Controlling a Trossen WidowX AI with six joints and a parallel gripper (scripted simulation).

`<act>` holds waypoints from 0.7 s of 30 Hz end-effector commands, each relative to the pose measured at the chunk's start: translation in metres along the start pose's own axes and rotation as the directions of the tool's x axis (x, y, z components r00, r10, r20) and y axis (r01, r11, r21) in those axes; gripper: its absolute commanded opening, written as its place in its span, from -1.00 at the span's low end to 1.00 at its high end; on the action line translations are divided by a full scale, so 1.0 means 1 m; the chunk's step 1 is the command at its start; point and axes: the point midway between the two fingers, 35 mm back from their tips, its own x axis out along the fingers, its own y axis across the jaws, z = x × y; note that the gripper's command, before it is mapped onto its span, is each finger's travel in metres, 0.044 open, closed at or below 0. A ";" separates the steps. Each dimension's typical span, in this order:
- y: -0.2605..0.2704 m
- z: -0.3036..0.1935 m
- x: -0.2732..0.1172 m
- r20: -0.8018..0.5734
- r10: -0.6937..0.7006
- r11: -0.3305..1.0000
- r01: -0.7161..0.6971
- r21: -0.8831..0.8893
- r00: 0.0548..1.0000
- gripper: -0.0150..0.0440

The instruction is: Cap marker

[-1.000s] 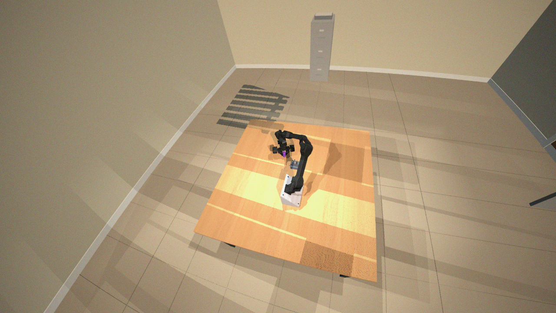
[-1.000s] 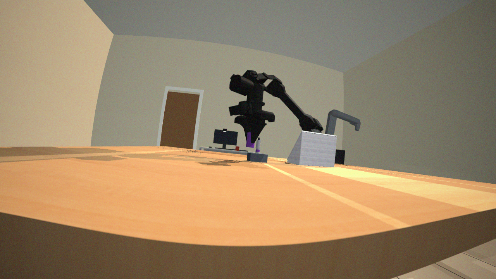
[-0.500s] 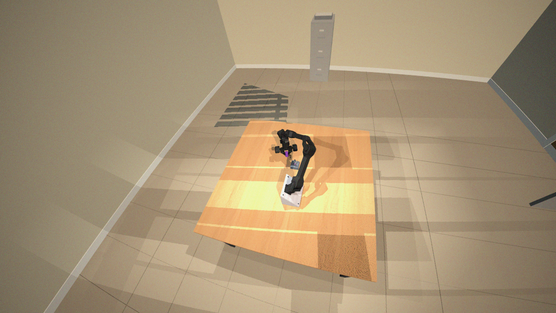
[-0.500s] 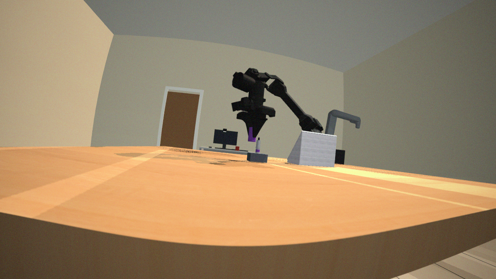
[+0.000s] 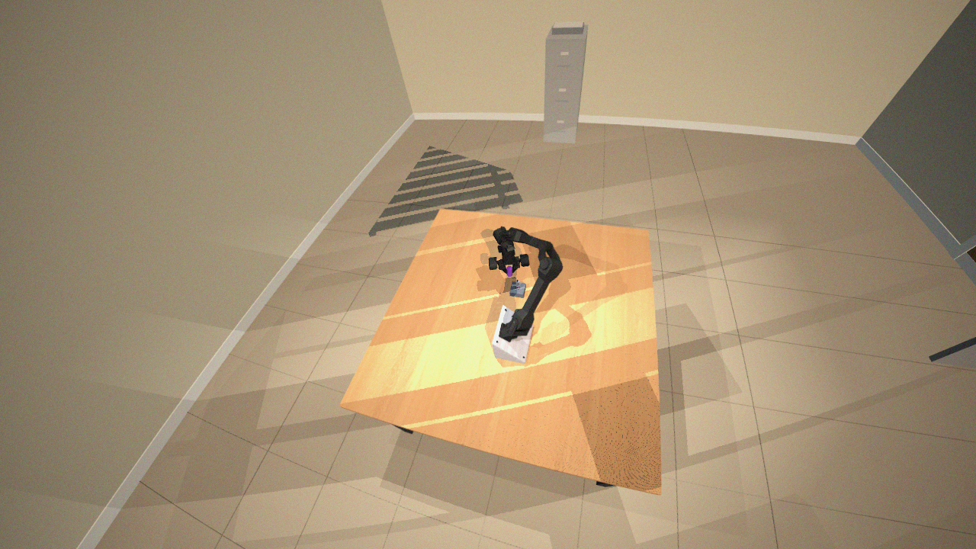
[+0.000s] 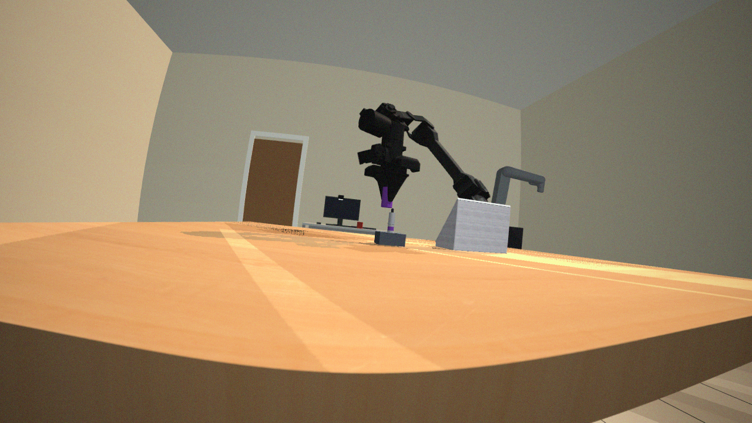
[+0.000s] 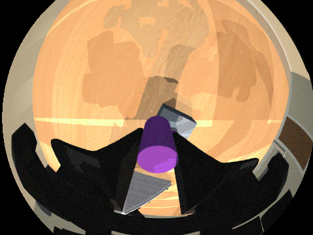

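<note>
Purple and close to upright, held as the cap [image 5: 508,271] [image 6: 386,200] [image 7: 157,156] between the partly closed fingers of the end effector [image 5: 508,268] [image 6: 388,198] [image 7: 158,134], clear of the tabletop [image 5: 600,409] [image 6: 368,305] [image 7: 114,70]. Below the end effector and slightly toward the arm's base [image 5: 512,352] [image 6: 481,226] [image 7: 143,192], seen as the upright marker [image 5: 517,281] [image 6: 390,221] in its holder block [image 5: 517,294] [image 6: 389,238] [image 7: 187,125], with long axes nearly parallel. Likely to need a small shift baseward before lowering.
</note>
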 end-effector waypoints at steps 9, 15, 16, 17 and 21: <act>-0.024 -0.026 -0.015 0.004 0.001 1.000 -0.001 -0.001 1.000 -0.49; -0.033 -0.038 -0.020 0.003 0.001 1.000 -0.001 -0.002 1.000 -0.49; -0.034 -0.039 -0.020 0.003 0.001 1.000 -0.001 -0.002 1.000 -0.49; -0.034 -0.039 -0.020 0.003 0.001 1.000 -0.001 -0.002 1.000 -0.49; -0.033 -0.039 -0.016 0.003 0.001 1.000 -0.001 -0.002 1.000 -0.49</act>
